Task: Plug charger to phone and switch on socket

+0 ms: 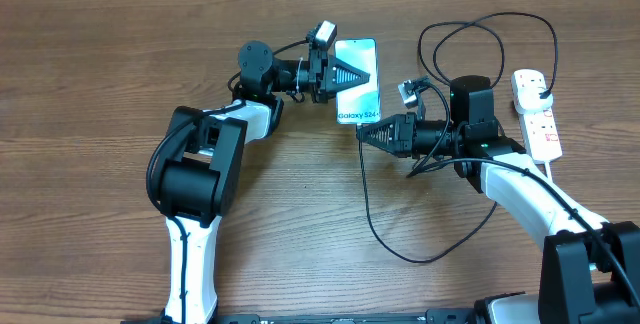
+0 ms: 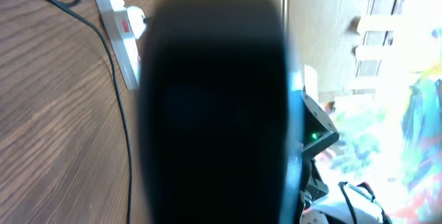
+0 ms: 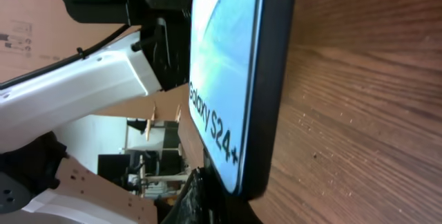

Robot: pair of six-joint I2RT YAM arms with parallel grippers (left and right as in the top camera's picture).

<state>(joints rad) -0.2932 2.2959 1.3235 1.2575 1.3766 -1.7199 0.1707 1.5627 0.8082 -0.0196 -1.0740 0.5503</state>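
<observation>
The phone (image 1: 362, 96), with a light-blue screen reading "Galaxy S24+", is held up above the wooden table. My left gripper (image 1: 345, 74) reaches over it from the left and is shut on it. In the left wrist view the phone (image 2: 214, 113) is a dark blur filling the middle. My right gripper (image 1: 362, 134) is at the phone's near end, shut on the tip of the charger cable (image 1: 370, 214). In the right wrist view the phone (image 3: 221, 79) is very close, and the dark fingertips (image 3: 207, 207) touch its bottom edge. The connector itself is hidden. The white socket strip (image 1: 540, 124) lies at the far right with the black plug (image 1: 541, 86) in it.
The black cable loops behind the right arm (image 1: 490, 24) and in front of it across the table. The socket strip with a red switch (image 2: 119, 25) and the cable (image 2: 123, 113) also show in the left wrist view. Its white cord (image 1: 553, 169) runs past the right arm.
</observation>
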